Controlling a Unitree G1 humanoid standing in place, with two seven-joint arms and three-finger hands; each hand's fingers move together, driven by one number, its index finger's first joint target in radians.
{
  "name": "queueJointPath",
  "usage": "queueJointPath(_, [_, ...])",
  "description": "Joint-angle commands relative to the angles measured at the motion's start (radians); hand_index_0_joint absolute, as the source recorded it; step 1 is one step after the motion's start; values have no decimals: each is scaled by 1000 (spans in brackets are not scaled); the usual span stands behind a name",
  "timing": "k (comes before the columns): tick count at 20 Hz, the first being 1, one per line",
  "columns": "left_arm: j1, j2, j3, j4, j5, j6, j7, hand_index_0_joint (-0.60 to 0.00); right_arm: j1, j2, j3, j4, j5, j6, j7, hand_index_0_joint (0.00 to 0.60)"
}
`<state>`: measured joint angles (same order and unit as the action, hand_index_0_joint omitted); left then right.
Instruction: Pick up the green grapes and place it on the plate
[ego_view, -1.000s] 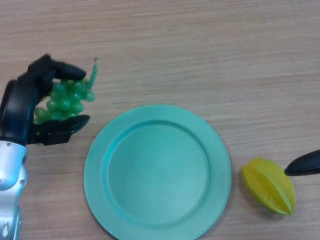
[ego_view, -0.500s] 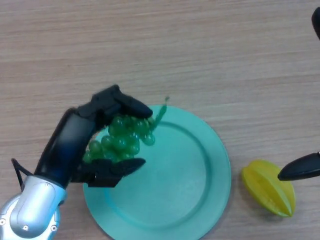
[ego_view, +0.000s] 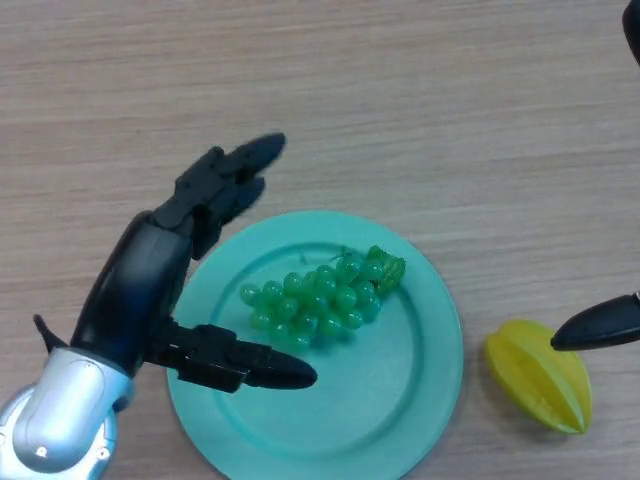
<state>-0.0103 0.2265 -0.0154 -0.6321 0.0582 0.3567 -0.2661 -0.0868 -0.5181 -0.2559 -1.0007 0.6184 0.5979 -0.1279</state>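
The bunch of green grapes lies on the teal plate, a little behind its middle, stem end toward the right. My left hand is open over the plate's left rim, its fingers stretched up past the rim and its thumb reaching across the plate just below the grapes. No part of it touches the bunch. Only a dark tip of my right hand shows at the right edge, above the starfruit.
A yellow starfruit rests on the wooden table right of the plate. A dark shape pokes in at the top right corner.
My left hand carried the grapes from the table's left over the plate, then let go. The bunch now lies on the plate and the hand has spread open.
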Motion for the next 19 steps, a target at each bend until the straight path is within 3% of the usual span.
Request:
queueJointPath(1, [-54,27,125,-113,-88,-45,7,0,-26,-13,-54,-46,-23,-96,7,0])
queueJointPath(6, [-55,78,353,-182,-434,10,23,0,-61,-57,-48,-46,17,-84,-37,0])
queueJointPath(10, [-38,128,439,-118,-474,-86,14,0,-90,-71,-5,-46,1,-81,-60,0])
queueJointPath(13, [-41,144,455,-92,-454,-112,16,0,-116,-60,-16,-46,1,-45,-39,0])
queueJointPath(19, [-48,150,449,-105,-432,-107,27,0,-142,19,-54,-46,-49,5,41,0])
